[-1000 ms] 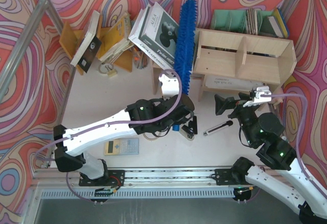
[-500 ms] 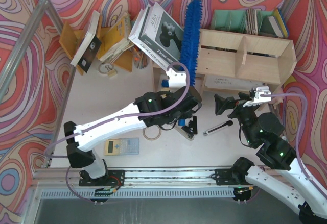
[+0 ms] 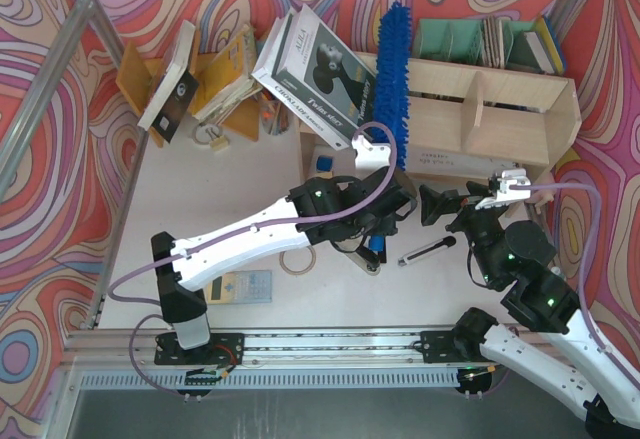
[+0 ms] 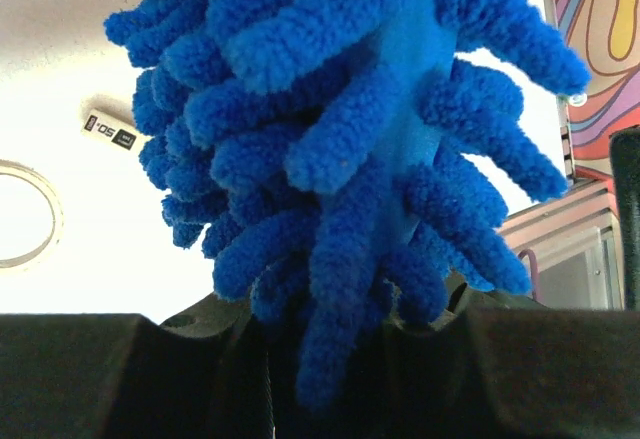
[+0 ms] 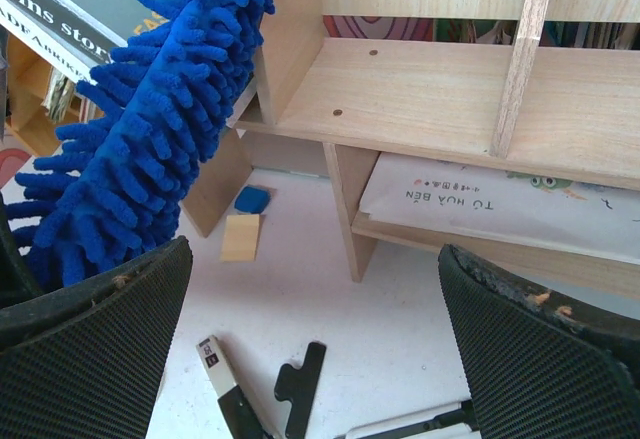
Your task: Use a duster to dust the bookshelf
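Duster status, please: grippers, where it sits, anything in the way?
Left gripper shut on duster. Right gripper open, empty. Duster head at bookshelf left end. Leaning books crowd its left side.

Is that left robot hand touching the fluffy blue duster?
Touching. The left wrist view shows the fluffy bright-blue microfibre duster clamped between the left gripper's fingers.

- Bookshelf (image 3: 500, 124): wide, pale bare plywood, two tiers split by upright dividers. It stands at the far right of the desk (image 3: 250, 174), open front facing the near edge.
- Duster (image 3: 392, 79): long, flat, with bright-blue fluffy microfibre fronds. It runs near to far, tip far, its fluff against the bookshelf's left end panel and across the upper tier's corner.
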`<act>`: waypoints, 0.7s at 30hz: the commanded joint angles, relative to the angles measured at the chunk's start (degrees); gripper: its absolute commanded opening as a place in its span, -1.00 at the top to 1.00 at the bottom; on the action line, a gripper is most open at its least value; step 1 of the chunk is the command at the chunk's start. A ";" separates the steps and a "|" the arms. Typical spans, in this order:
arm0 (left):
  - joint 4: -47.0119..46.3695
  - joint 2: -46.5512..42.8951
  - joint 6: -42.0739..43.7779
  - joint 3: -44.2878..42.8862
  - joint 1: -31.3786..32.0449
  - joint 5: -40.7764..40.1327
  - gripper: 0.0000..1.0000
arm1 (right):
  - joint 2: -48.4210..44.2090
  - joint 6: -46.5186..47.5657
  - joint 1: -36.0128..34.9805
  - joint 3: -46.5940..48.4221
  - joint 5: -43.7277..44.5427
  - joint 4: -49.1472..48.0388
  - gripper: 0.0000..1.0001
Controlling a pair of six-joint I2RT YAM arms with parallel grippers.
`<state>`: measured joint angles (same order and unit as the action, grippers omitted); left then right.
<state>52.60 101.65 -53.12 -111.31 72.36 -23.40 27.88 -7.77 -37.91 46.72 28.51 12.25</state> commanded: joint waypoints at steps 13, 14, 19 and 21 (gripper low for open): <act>-0.43 -10.15 0.47 8.87 0.23 -9.13 1.00 | -0.37 -0.67 -0.23 -0.66 1.00 -1.79 -0.98; -0.51 -11.38 0.14 9.99 -0.03 -9.88 1.00 | -0.39 -0.65 -0.23 -0.64 1.01 -1.79 -0.97; -1.32 -15.28 -0.60 13.36 -0.55 -11.81 1.00 | -0.38 -0.75 -0.23 -0.65 0.88 -1.79 -0.97; -1.11 -15.59 -0.69 13.31 -0.63 -12.25 1.00 | -0.43 -0.76 -0.23 -0.66 0.88 -1.79 -0.97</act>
<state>52.69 87.90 -53.56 -99.02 71.99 -31.48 27.88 -7.97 -37.91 46.37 28.62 12.27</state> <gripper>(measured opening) 0.345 0.987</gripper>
